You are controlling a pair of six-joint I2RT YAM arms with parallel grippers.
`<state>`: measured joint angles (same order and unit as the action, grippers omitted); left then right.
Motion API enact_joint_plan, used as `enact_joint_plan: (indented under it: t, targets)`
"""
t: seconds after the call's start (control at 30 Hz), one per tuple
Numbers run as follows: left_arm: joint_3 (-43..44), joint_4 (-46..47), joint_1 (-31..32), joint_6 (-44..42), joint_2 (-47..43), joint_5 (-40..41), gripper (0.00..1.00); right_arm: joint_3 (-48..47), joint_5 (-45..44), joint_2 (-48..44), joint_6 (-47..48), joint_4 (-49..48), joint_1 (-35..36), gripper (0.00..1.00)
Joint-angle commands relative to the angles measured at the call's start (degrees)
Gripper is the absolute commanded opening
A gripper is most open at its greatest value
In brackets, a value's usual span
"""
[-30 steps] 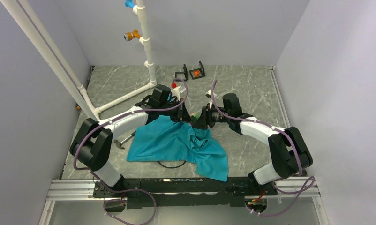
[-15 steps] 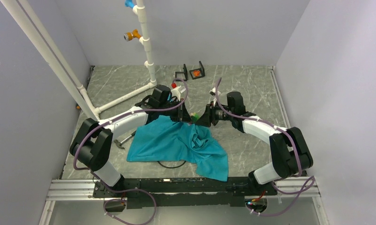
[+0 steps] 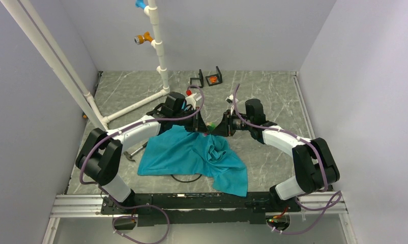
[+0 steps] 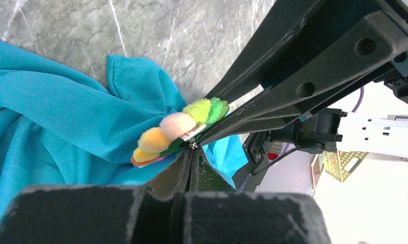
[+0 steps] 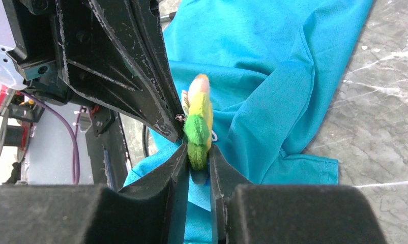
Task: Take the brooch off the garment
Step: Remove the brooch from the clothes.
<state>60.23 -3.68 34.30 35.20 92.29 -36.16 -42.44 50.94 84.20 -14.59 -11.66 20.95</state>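
Note:
The teal garment [image 3: 186, 152] lies crumpled on the marble table, with its far edge lifted between the two grippers. The brooch [image 3: 210, 126] is a small fluffy piece in green, yellow, orange and pink, and it sits on that lifted fold [image 4: 54, 117]. My left gripper [image 4: 193, 147] is shut, its tips pinching the small metal clasp at the back of the brooch [image 4: 176, 127]. My right gripper [image 5: 198, 155] faces it from the other side. Its two pads press on the green end of the brooch [image 5: 198, 117], with the garment [image 5: 273, 76] behind.
A white pipe frame [image 3: 158, 51] stands at the back left. Two small black stands [image 3: 213, 78] sit near the back wall. A black cable loop [image 3: 186, 178] shows under the shirt's near edge, and a metal tool [image 3: 133, 152] lies by its left edge.
My right gripper has narrowed its jaws until they touch the brooch's green end, staying nearly in place. The left gripper has stayed shut in place.

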Motion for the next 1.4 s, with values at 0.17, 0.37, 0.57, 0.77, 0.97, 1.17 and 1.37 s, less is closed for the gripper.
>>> enact_joint_plan:
  t: [0.17, 0.37, 0.57, 0.77, 0.97, 1.17, 1.37]
  targets:
    - [1.8, 3.2, -0.3, 0.4, -0.9, -1.9, 0.0, -1.6, 0.9, 0.1, -0.2, -3.1, 0.4, 0.0]
    - [2.1, 3.2, -1.4, -4.8, -2.6, -0.8, 0.4, 0.6, 1.1, 0.1, -5.2, -7.3, -0.3, 0.0]
    - [2.9, 0.8, -7.3, -12.1, -7.0, 0.6, 0.69, 2.8, 4.8, 2.2, -13.1, -14.9, -2.9, 0.0]
    - [-6.9, 8.7, -10.6, -19.7, -8.7, -6.5, 0.95, 5.3, 9.6, 4.9, -19.3, -22.8, -3.1, 0.0]
    - [-15.6, 28.7, -10.8, -12.2, -7.5, -17.4, 1.0, 8.6, 11.1, 4.8, -21.8, -28.1, -2.9, 0.0]
    - [-20.8, 42.4, -8.5, -4.6, -4.6, -18.8, 0.89, 9.4, 11.0, 6.5, -22.7, -29.6, -2.5, 0.0]
    - [-21.5, 47.9, -7.1, 0.3, 0.4, -19.0, 0.69, 9.5, 11.0, 7.7, -22.9, -30.1, -2.3, 0.0]
